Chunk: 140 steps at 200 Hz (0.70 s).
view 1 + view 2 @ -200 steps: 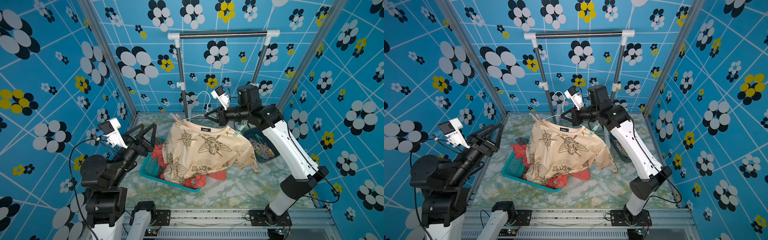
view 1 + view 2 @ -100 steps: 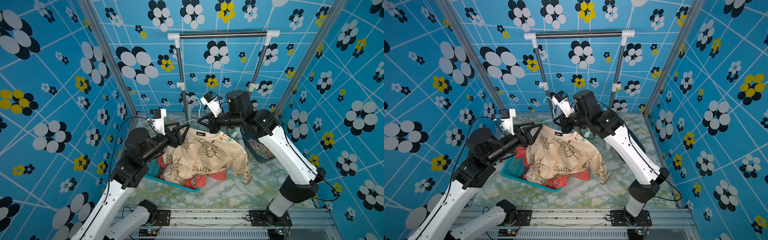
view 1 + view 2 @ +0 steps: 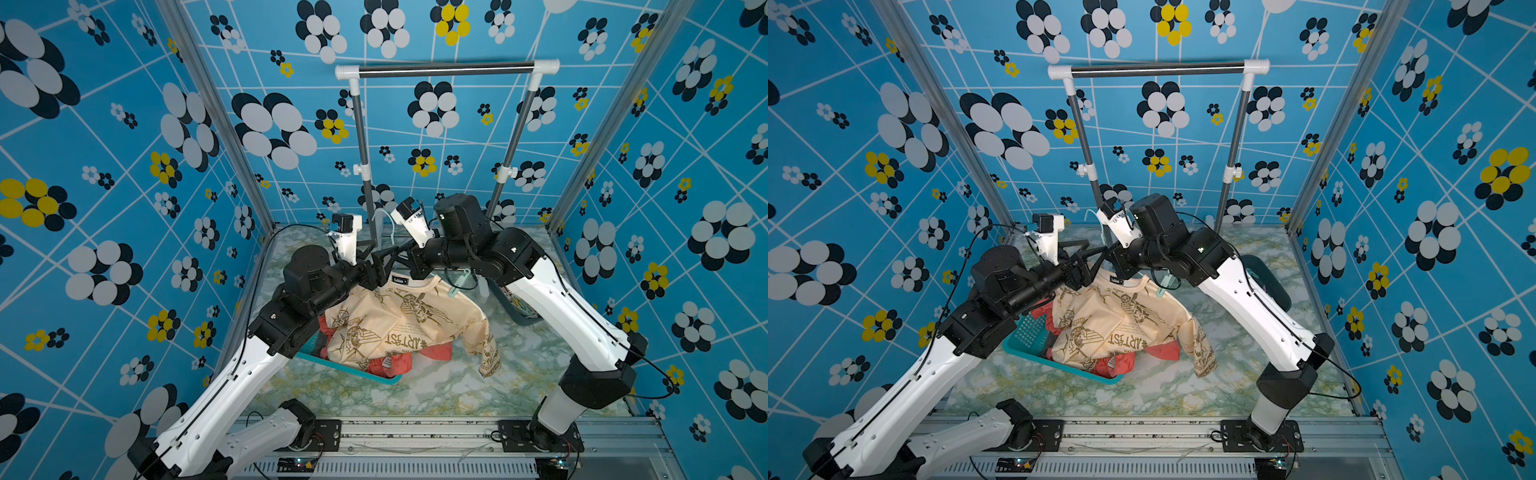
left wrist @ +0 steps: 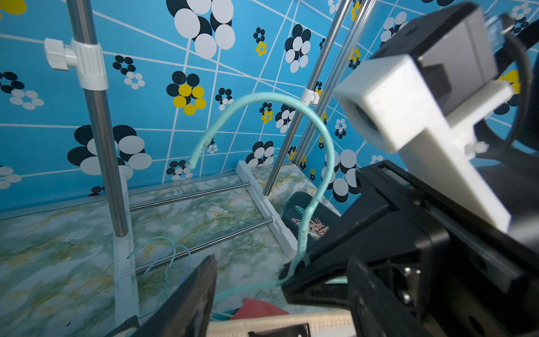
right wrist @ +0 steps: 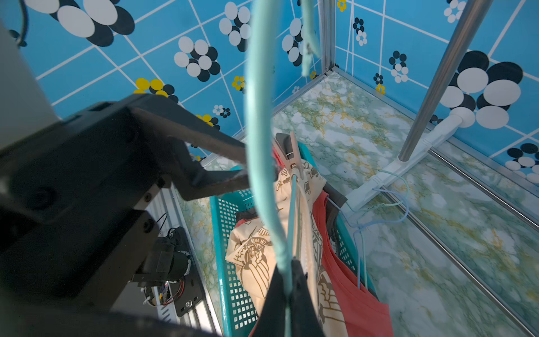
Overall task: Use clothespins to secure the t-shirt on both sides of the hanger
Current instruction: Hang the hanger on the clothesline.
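Note:
A beige printed t-shirt (image 3: 399, 320) hangs on a mint wire hanger (image 4: 291, 100) over the basket. My right gripper (image 5: 288, 262) is shut on the hanger's neck, just above the collar. My left gripper (image 4: 284, 259) is open, its jaws standing on either side of that neck and of the right fingertips, touching nothing that I can see. A beige clothespin (image 5: 294, 148) is clipped on the shoulder nearer the left arm. A mint clothespin (image 3: 459, 284) sits on the other shoulder. Several loose clothespins (image 4: 310, 226) lie in a dark bin (image 3: 519, 309).
A teal basket (image 3: 345, 368) under the shirt holds a red garment (image 3: 436, 351). The clothes rack (image 3: 444, 70) stands at the back, with its foot bars on the floor. Spare wire hangers (image 5: 388, 204) lie by the rack's foot.
My left arm has swung in from the left wall to the hanger's neck, jaws still open. My right arm has carried the hanger and shirt a little leftwards.

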Motion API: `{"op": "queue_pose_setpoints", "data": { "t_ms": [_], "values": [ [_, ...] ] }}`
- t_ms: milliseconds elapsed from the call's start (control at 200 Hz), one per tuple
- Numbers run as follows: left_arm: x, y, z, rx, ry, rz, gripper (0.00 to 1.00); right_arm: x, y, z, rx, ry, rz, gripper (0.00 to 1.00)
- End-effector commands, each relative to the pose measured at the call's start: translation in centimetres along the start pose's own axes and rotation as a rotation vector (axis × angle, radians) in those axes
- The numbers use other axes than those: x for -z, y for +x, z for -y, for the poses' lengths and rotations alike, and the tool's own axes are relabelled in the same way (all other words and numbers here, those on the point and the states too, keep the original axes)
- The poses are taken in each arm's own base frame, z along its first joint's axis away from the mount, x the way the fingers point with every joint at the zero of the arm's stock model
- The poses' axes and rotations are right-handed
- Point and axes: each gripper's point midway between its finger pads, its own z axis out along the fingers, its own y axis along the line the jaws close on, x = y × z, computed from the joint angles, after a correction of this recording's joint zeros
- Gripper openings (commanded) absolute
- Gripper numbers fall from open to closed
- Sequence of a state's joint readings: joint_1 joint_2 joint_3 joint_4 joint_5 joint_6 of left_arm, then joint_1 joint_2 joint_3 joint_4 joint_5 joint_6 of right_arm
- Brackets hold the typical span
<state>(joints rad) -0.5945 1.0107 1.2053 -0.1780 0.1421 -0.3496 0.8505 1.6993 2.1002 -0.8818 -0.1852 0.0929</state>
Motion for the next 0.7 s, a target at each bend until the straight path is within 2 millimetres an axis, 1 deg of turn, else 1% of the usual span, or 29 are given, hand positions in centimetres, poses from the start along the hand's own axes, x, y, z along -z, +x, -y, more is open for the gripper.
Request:
{"op": "queue_pose_setpoints", "data": {
  "t_ms": [0,70,195,275,365,450,550,615,695],
  "values": [
    [1.0,-0.5,1.2,-0.031,0.054,0.022,0.72,1.7,-0.5,0.1,-0.004,0.035,0.041,0.0],
    [1.2,-0.5,1.4,-0.027,0.064,0.02,0.72,1.8,-0.5,0.2,-0.012,0.042,0.054,0.0],
    [1.0,-0.2,1.4,-0.023,0.058,-0.008,0.72,1.9,-0.5,0.5,-0.029,0.054,0.082,0.0],
    [0.7,-0.4,1.5,-0.015,0.069,-0.003,0.7,2.3,-0.6,0.6,-0.032,0.065,0.1,0.0],
    [-0.1,-0.3,1.9,-0.008,0.09,-0.012,0.66,2.7,-0.7,0.8,-0.028,0.078,0.112,0.0],
    [-1.3,0.1,2.0,-0.001,0.095,-0.046,0.65,2.9,-0.5,0.8,-0.019,0.079,0.111,0.0],
    [-2.1,0.2,2.8,-0.005,0.115,-0.052,0.66,3.1,-0.3,0.8,-0.009,0.079,0.109,0.0],
    [-2.3,-0.1,3.4,-0.025,0.127,-0.03,0.69,3.1,-0.3,0.6,-0.004,0.073,0.107,0.0],
    [-2.7,-0.4,3.8,-0.052,0.122,-0.01,0.7,3.0,-0.1,0.5,0.0,0.063,0.103,0.0]
  ]
}}
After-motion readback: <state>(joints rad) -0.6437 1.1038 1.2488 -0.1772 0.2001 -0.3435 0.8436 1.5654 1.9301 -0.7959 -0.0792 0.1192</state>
